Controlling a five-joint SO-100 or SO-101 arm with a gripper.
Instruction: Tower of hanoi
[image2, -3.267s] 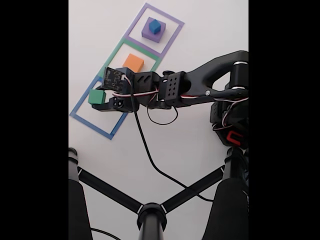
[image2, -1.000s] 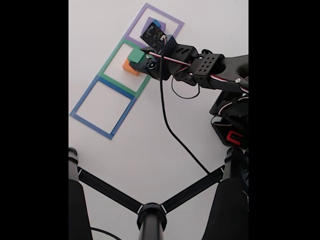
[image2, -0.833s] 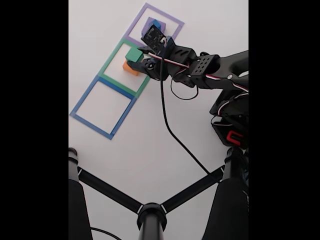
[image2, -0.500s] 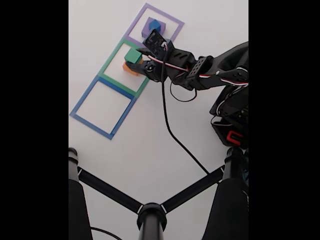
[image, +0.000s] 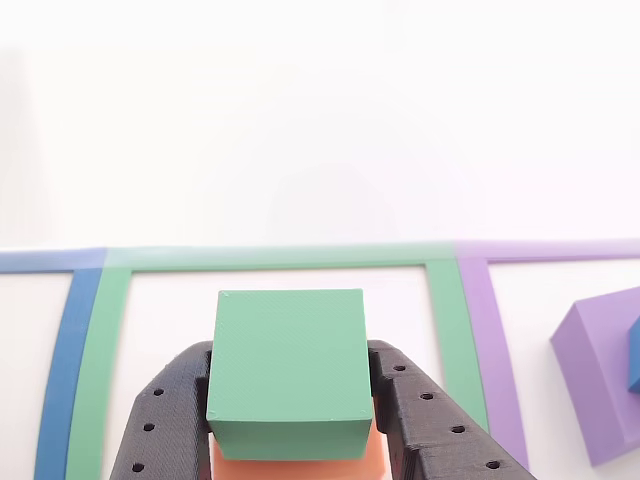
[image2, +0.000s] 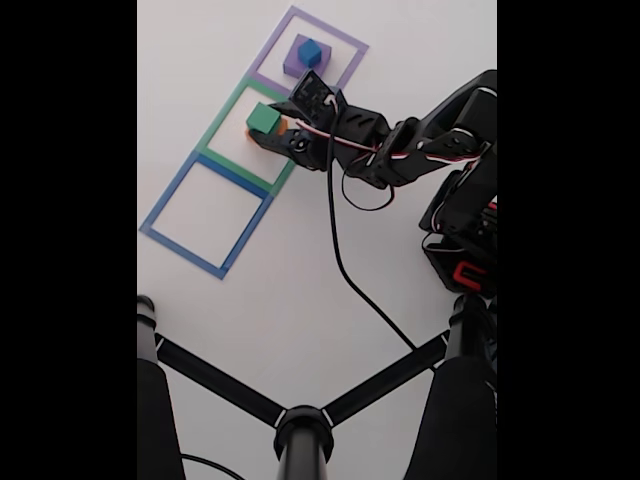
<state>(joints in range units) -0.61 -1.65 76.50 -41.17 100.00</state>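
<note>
We see the pincer (image: 290, 400) clamped on the green block (image: 288, 370), which sits atop the orange block (image: 290, 465) inside the green tape square (image2: 222, 120). In the purple tape square (image2: 345, 42), the blue cube (image2: 309, 49) rests on the purple block (image2: 295, 62).

Bare blue-outlined square (image2: 205, 215), unobstructed.

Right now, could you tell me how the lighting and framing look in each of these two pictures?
In the other view the upper half is washed out to near white, while the green block and the gripper beside it are sharp. In the fixed view wide black bars flank a narrow upright picture, the table is evenly lit, and the blocks look small and soft-edged.
</note>
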